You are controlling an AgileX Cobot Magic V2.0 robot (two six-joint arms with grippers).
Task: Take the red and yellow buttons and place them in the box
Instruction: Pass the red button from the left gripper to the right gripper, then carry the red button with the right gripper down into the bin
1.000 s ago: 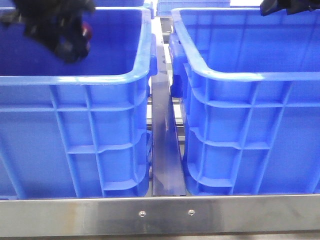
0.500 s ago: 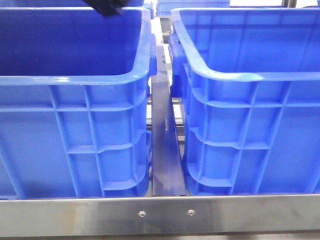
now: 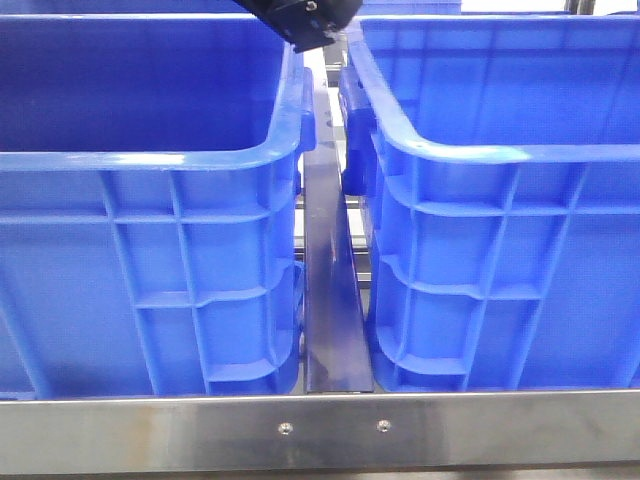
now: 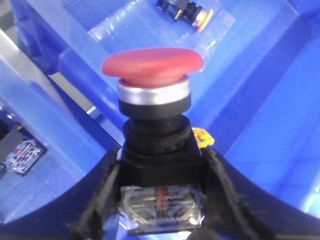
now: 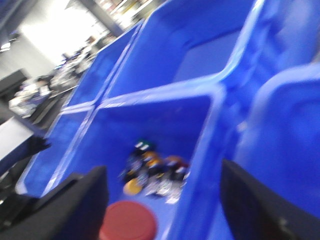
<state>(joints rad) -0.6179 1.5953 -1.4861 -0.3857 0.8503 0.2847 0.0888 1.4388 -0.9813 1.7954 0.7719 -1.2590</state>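
My left gripper [image 4: 160, 172] is shut on the dark body of a red button [image 4: 152, 65], cap pointing away from the wrist. In the front view it is a black shape [image 3: 300, 20] at the top, over the gap between the two blue crates. Past the button, a yellow button [image 4: 192, 10] lies on a blue crate floor [image 4: 150, 25]. My right gripper [image 5: 162, 205] is open, fingers wide apart, above a blue box [image 5: 165, 90]. That box holds a pile of buttons [image 5: 152, 170]; the red cap [image 5: 127, 222] near one finger is that of the button in my left gripper. The right gripper is out of the front view.
Two large blue crates fill the front view, the left crate [image 3: 150, 160] and the right crate [image 3: 500, 155], with a narrow metal strip [image 3: 330, 300] between them. A steel rail [image 3: 320, 430] runs along the front. More blue crates [image 5: 100, 95] adjoin in the right wrist view.
My left gripper has risen out of the left crate with the red button and moved right, to the gap between the crates. The right gripper has left the front view's top right.
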